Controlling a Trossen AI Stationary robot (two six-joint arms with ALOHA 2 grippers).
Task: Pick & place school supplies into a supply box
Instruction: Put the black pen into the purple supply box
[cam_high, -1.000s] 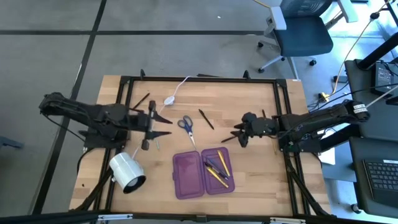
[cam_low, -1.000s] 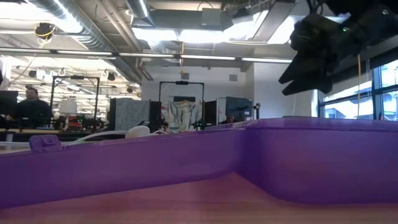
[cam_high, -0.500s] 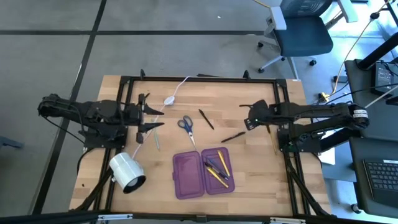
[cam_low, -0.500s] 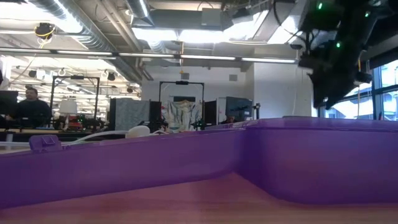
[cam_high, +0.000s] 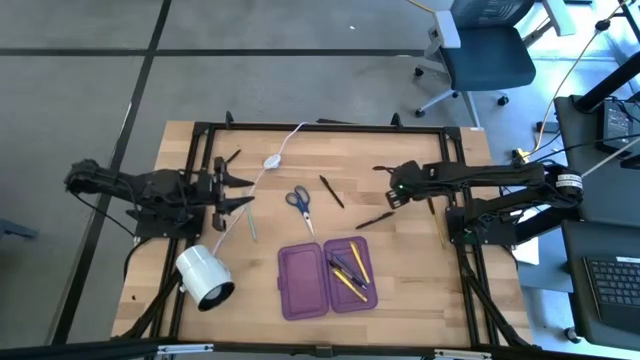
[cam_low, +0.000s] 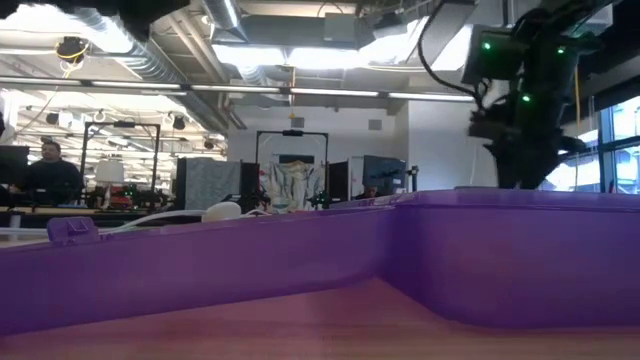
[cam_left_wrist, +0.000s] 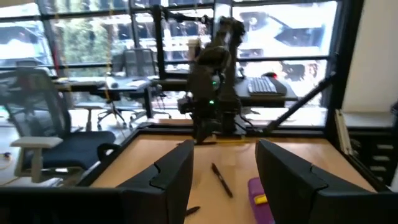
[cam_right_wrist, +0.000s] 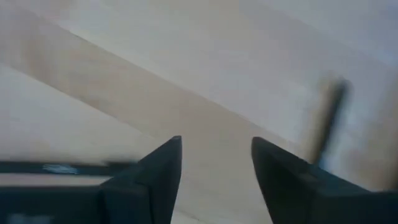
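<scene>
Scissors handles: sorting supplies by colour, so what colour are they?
Blue, clearest in the high view: scissors.

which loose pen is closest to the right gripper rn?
The dark pen lying just below the right gripper in the high view. The other dark pen lies farther off, beside the scissors.

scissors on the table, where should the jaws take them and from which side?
Take the scissors from straight above, at the pivot where blades meet handles, jaws closing across their width. They lie flat on the table, blue handles toward the far edge, blades toward the purple case, clear on both sides.
</scene>
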